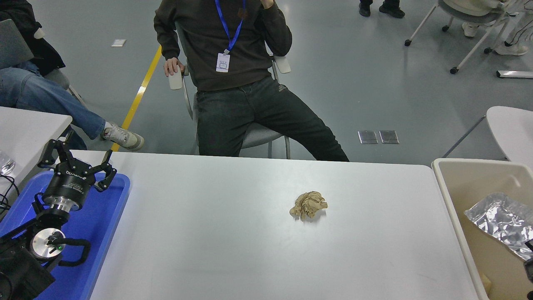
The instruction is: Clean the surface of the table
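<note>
The white table surface [216,250] fills the middle of the head view. A crumpled ball of brown paper [308,205] lies on it, right of centre. A crumpled piece of silver foil [497,223] is over the beige bin [447,183] at the table's right end. Only a small dark part of my right gripper [529,260] shows at the right edge, beside the foil's lower end. My left gripper [79,153] is parked open and empty over the blue tray [106,233] at the lower left.
A person sits on a chair [258,137] just beyond the table's far edge. Another person's legs and a second white table [29,125] are at the far left. A third table's corner [512,129] is at the right.
</note>
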Controlling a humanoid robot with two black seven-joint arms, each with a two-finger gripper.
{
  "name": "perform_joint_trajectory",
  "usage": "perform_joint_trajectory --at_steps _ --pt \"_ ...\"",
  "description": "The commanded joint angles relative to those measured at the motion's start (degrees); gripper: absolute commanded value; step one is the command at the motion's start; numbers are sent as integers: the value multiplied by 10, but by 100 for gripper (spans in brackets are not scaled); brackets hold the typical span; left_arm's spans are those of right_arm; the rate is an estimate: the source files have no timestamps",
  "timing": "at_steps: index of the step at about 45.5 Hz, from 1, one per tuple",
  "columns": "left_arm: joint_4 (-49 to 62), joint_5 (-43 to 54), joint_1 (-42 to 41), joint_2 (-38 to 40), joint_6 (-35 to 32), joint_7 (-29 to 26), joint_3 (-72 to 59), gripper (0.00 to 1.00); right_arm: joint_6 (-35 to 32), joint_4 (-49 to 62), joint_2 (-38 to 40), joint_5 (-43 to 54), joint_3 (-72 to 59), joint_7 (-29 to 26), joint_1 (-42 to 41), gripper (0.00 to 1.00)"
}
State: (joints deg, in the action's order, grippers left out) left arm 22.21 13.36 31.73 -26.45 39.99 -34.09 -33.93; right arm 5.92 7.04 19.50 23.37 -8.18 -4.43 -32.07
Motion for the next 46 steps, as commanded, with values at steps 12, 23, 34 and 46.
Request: perform_joint_trajectory --at_steps 12,23,34,46 --pt "-1 0 0 0 0 0 0 100 70 -2 -1 0 -3 1 -19 89" --pt "0 0 0 0 0 0 0 100 55 -20 31 -12 19 -4 -98 98" --pt "0 0 0 0 0 0 0 100 36 -106 134 -46 73 -2 -202 98" --pt "-1 0 0 0 0 0 0 100 40 -167 176 -47 113 4 -272 98"
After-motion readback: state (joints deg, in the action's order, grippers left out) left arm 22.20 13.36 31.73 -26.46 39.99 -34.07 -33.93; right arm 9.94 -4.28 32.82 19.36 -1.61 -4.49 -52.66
